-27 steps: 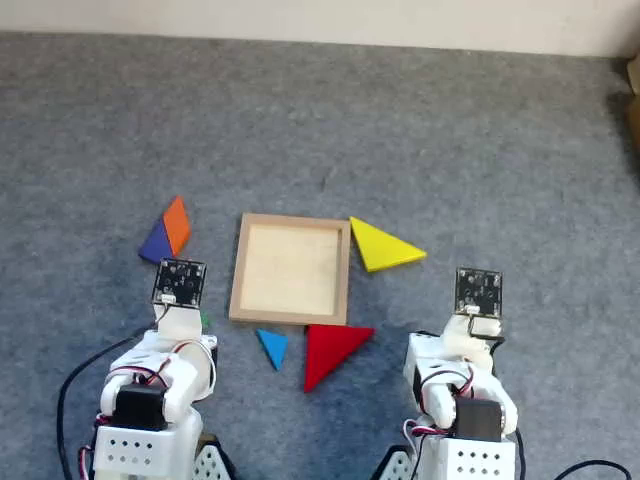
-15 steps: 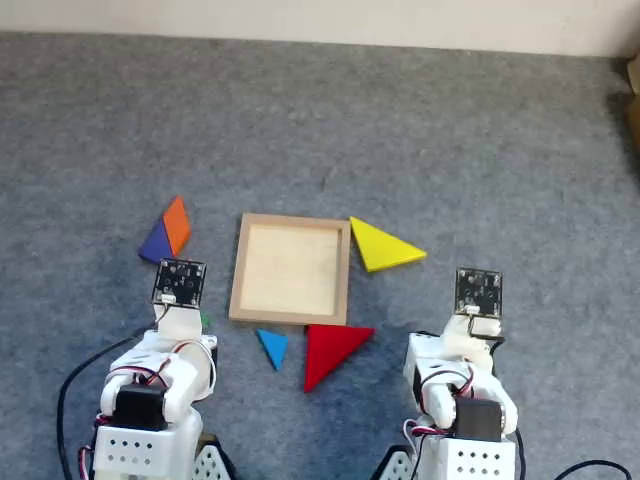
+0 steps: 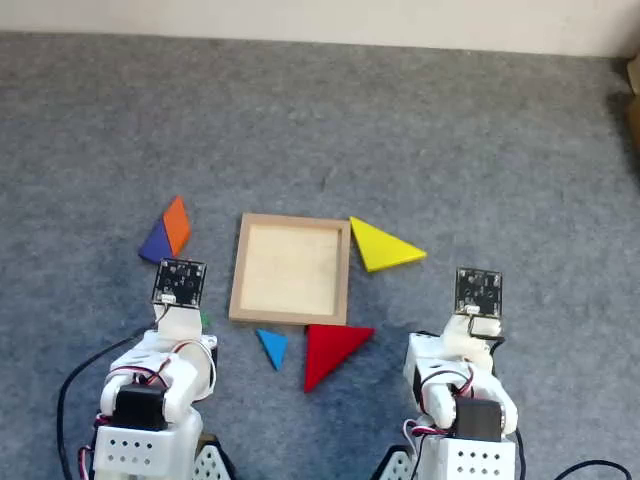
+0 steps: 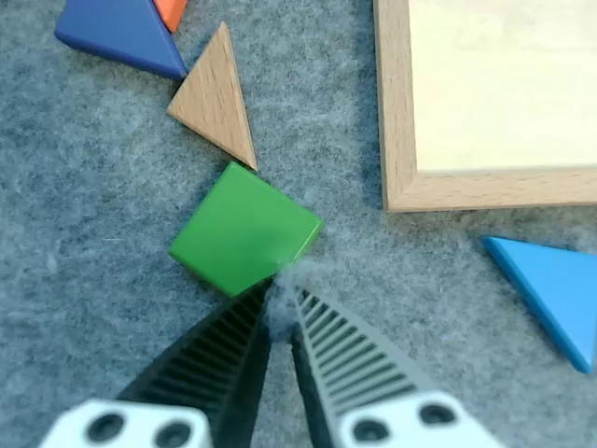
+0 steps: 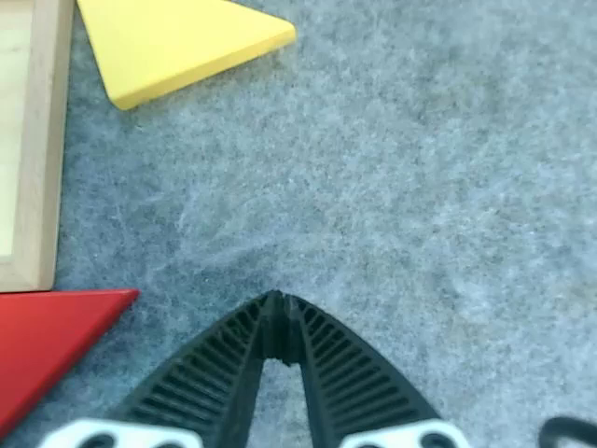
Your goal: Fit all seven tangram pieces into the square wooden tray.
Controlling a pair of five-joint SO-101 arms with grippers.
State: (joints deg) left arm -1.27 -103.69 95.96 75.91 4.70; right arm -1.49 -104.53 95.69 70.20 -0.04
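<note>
We see a white left arm and a white right arm with black motors, thin red wires, black cables and black ridged fingers.

The pincer rests over the grey carpeted surface, its jaws drawn fully together with nothing between them. Its tips lie just beside one edge of the green square. A wooden triangle meets the square's far corner. Beyond it lie a dark blue triangle and an orange piece. A corner of the tray lies near a light blue triangle.
</note>
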